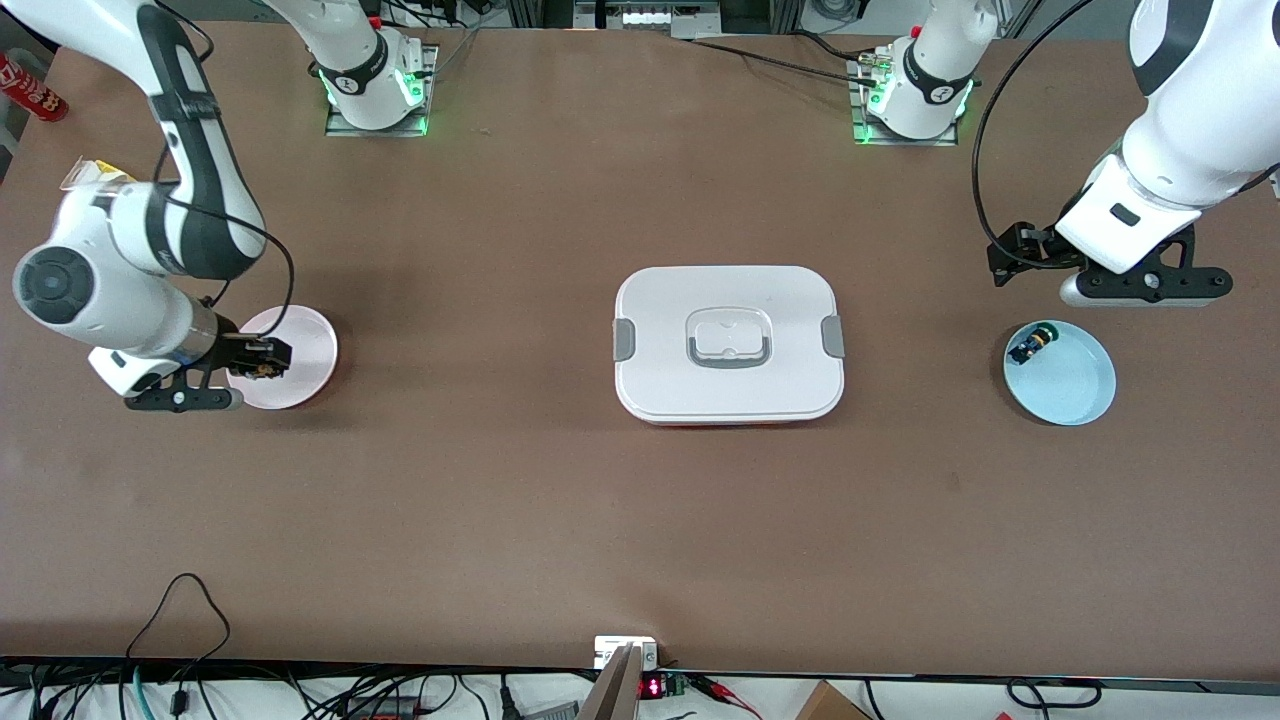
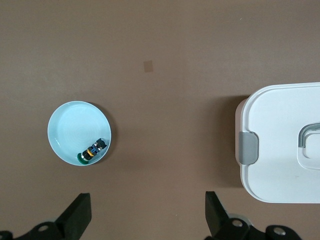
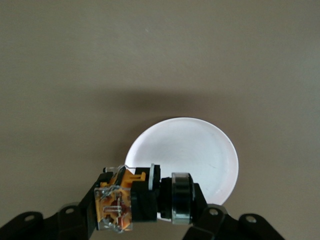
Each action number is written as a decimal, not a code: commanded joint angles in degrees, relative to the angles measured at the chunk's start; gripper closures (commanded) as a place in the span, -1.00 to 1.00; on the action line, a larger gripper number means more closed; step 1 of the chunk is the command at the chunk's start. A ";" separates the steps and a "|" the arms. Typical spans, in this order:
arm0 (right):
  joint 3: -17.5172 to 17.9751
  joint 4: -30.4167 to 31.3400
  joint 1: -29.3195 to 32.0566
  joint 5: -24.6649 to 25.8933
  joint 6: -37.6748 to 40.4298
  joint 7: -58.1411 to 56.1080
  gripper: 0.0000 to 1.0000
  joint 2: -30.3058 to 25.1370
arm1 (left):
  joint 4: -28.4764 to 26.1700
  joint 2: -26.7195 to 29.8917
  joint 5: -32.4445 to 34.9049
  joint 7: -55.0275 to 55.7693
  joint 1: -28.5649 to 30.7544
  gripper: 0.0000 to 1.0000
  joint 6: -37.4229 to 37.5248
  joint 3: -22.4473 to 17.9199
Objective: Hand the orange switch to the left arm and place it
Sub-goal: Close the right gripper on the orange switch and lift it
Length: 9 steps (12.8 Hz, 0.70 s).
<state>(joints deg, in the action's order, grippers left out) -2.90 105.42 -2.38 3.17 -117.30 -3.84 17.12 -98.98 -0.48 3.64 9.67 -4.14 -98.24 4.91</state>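
Observation:
My right gripper (image 1: 262,360) is shut on the orange switch (image 1: 266,369) and holds it over the edge of a pink plate (image 1: 305,340) at the right arm's end of the table. In the right wrist view the switch (image 3: 142,200) lies crosswise between the fingers of the right gripper (image 3: 145,206), orange block body at one end, black button barrel at the other, with the plate (image 3: 200,150) below. The white box (image 1: 660,300) sits shut at the table's middle. My left gripper (image 1: 1145,285) is open and empty over bare table beside a light-blue plate (image 1: 1075,385).
The light-blue plate (image 2: 70,125) holds a small black switch with blue and green parts (image 2: 92,150), also seen in the front view (image 1: 1032,345). The box's corner and grey clip (image 2: 247,147) show in the left wrist view, whose open gripper (image 2: 147,212) hangs over bare table.

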 commanded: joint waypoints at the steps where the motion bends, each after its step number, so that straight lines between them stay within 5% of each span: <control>1: 2.28 -8.98 0.45 -4.98 9.26 -4.16 0.34 0.11 | 0.98 -0.40 1.10 0.61 -0.34 -1.00 0.50 0.01; 6: 4.31 -12.42 -3.33 -10.53 14.64 -7.23 0.37 -5.25 | 1.07 -0.40 1.10 0.70 -0.52 -1.00 0.50 0.01; 9: 4.22 -12.43 -3.51 -24.75 14.30 -18.35 0.37 -7.27 | 1.07 -0.40 1.10 0.79 -0.61 -1.00 0.59 0.01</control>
<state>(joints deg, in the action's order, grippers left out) 1.51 93.12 -6.32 -15.71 -103.86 -15.08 11.30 -98.98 -0.48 3.64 9.67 -4.16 -98.24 4.93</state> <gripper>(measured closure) 0.282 0.000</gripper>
